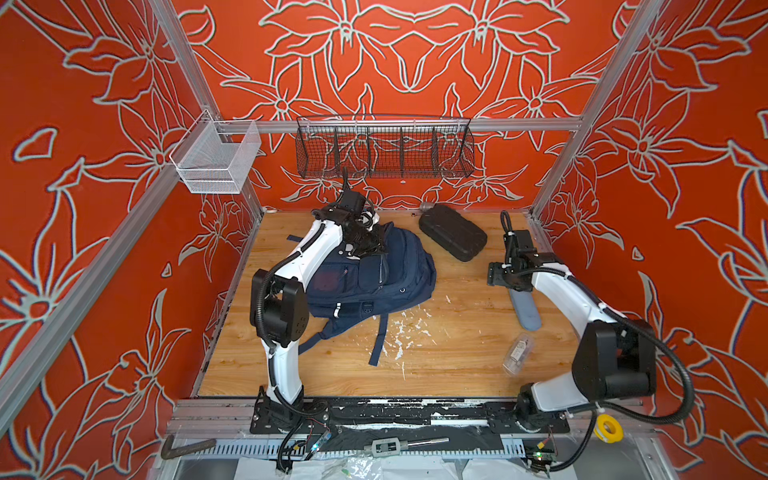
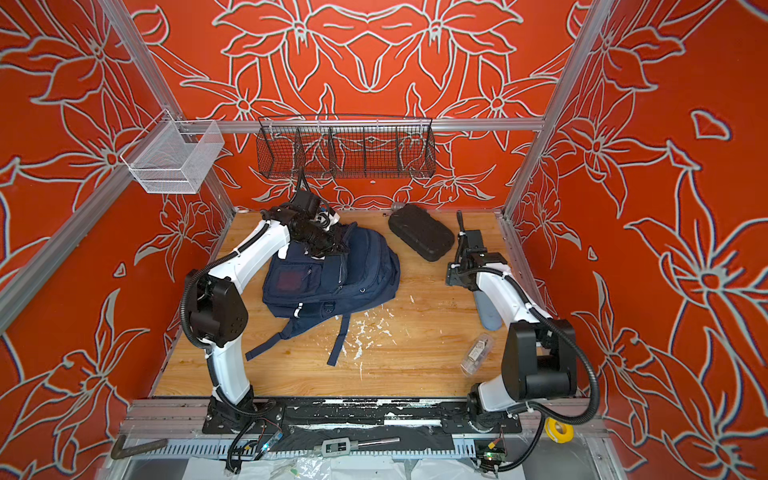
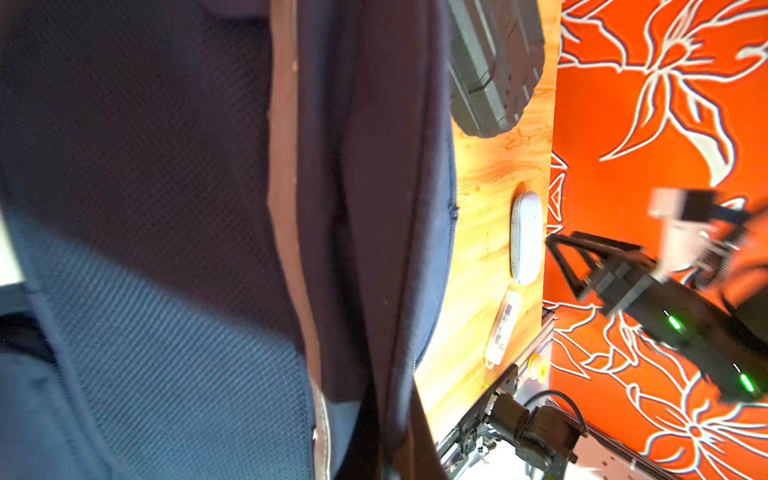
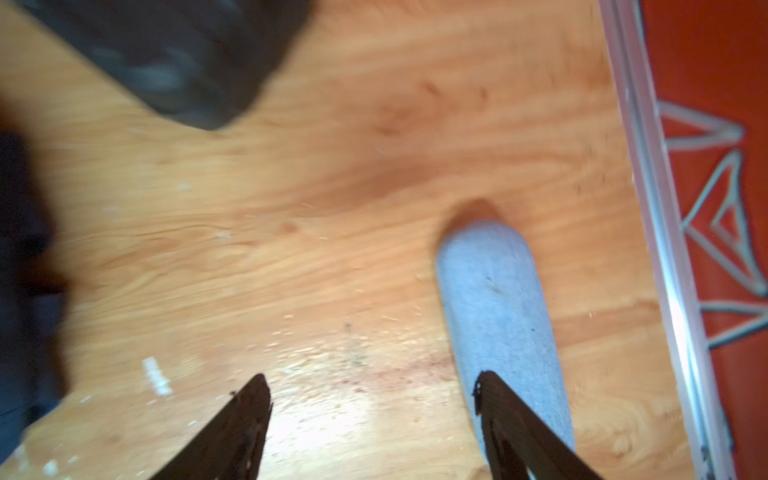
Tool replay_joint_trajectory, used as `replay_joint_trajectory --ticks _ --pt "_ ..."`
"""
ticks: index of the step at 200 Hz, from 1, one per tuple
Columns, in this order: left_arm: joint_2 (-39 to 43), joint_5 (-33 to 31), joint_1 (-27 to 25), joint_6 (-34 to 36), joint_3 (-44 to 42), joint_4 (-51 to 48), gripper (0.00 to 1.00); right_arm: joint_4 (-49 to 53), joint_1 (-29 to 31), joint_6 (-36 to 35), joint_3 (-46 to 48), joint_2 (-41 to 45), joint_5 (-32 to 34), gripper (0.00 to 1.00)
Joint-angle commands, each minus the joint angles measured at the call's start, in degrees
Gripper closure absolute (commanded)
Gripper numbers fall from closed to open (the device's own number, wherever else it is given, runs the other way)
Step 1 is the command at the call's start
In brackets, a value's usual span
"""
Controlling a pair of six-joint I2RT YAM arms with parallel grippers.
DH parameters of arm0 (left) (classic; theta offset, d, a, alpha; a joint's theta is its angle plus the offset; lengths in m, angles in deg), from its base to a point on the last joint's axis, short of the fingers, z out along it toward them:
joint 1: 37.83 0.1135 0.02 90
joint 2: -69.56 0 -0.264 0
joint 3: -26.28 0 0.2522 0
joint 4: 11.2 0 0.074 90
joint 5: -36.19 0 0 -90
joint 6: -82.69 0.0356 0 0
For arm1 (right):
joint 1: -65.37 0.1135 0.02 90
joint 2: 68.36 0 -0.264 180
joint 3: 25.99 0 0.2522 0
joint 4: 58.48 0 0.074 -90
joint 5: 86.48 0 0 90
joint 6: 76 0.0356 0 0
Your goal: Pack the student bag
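Student bag [image 1: 370,278] flat on table [image 1: 436,365], left of centre, straps toward the near edge. Left gripper [image 1: 366,243] at its top rim, clamped down. Looks like a pinch on the fabric by the opening, though contact itself is buried under cloth in the left wrist view.

Right gripper [image 4: 372,376] spread wide, empty, low over bare wood beside grey pouch [image 4: 498,299]. Bag well apart from it.

Judging step in hand: pick the pouch. Not lined up yet, with pouch under one finger only, not between the two.
- Shift sideways until both fingers straddle the narrow width.
- Drop straight down and close at mid-length. Soft body, so likely to sag if taken near an end.
- Mind the side rail [image 4: 648,208] just beyond the pouch, and the clear packet [image 1: 517,353] near its close end.
- Black case [image 1: 453,232] near the path to the bag: lift over it, no sweeping across.
- Leave left grip alone so the mouth is up for the drop.

Cannot tell how far the zip is open.
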Motion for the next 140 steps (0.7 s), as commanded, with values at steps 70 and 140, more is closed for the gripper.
replay_joint_trajectory --ticks 70,140 --pt "-1.39 2.58 0.88 4.18 7.74 -3.55 1.00 4.90 -9.47 -1.33 -2.02 -10.80 -0.95 0.03" --pt "-4.42 3.57 1.09 3.72 10.87 -4.92 1.00 6.26 -10.94 -1.56 -0.31 -8.56 1.33 0.03"
